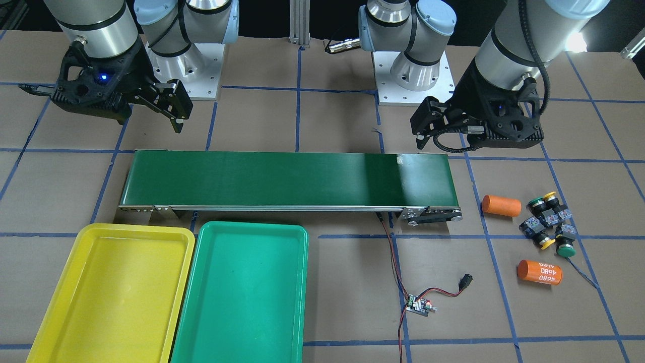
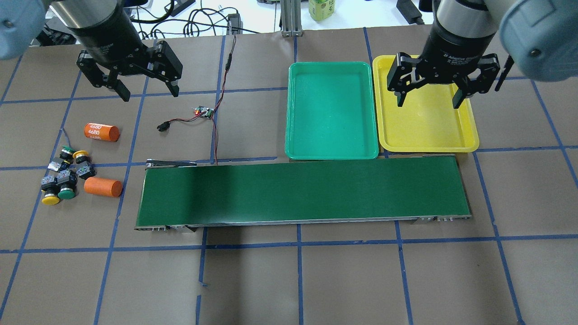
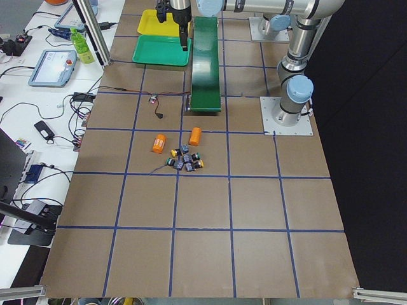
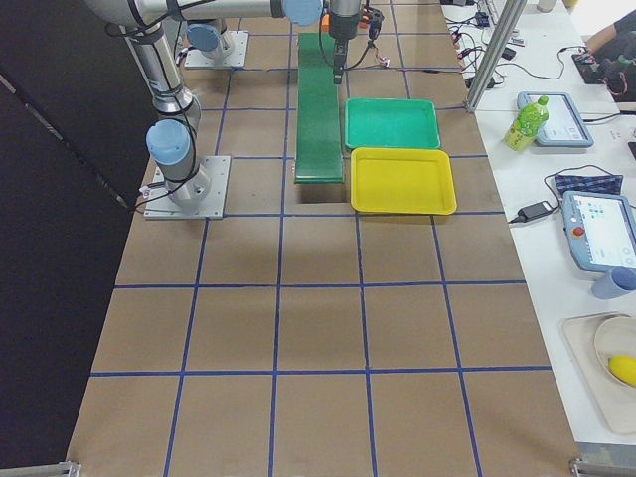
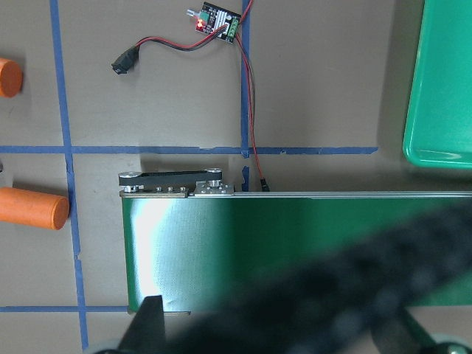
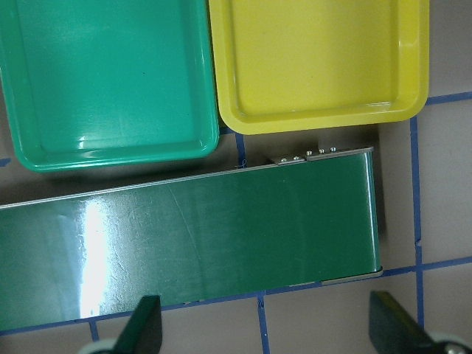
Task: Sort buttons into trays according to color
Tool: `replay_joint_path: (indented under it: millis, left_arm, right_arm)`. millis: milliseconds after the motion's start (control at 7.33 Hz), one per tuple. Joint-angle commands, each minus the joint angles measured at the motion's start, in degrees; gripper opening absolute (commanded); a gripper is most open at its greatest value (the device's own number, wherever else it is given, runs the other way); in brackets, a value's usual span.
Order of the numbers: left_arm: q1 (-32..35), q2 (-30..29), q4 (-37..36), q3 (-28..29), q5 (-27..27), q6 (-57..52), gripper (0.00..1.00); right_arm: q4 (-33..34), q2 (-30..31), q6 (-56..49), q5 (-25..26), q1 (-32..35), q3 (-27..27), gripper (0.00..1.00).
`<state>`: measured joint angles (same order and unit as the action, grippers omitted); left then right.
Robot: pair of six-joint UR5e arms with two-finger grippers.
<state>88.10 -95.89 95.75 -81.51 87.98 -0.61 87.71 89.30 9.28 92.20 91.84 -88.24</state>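
Four buttons [image 2: 63,175] lie in a tight cluster on the table at the far left, two with yellow caps and two with green; they also show in the front view [image 1: 548,222]. The green tray [image 2: 332,113] and the yellow tray [image 2: 429,133] sit side by side beyond the belt, both empty. My left gripper [image 2: 149,92] is open and empty, held above the belt's left part. My right gripper [image 2: 428,103] is open and empty, held above the belt's right part. The right wrist view shows both trays [image 6: 317,66].
A long dark-green conveyor belt [image 2: 302,192] runs across the middle of the table. Two orange cylinders [image 2: 101,132] [image 2: 103,187] lie next to the buttons. A small controller board [image 2: 204,112] with red and black wires lies beyond the belt's left end.
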Motion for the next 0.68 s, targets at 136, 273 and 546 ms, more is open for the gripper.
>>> replay_joint_path:
  millis: [136,273,546]
  left_arm:
    - [-0.7,1.3,0.0,-0.9,1.2,-1.3,1.00]
    - [-3.7,-0.1,-0.2,-1.7,3.4,-3.6,1.00]
    - [-11.1,-0.4,-2.2,-6.7,3.2,-12.2,1.00]
  right_arm:
    - [0.1,0.0,0.3,-1.9,0.0,0.0,1.00]
    - [0.2,0.0,0.3,-5.2,-0.1,0.0,1.00]
    - [0.1,0.0,0.2,-4.5,0.0,0.0,1.00]
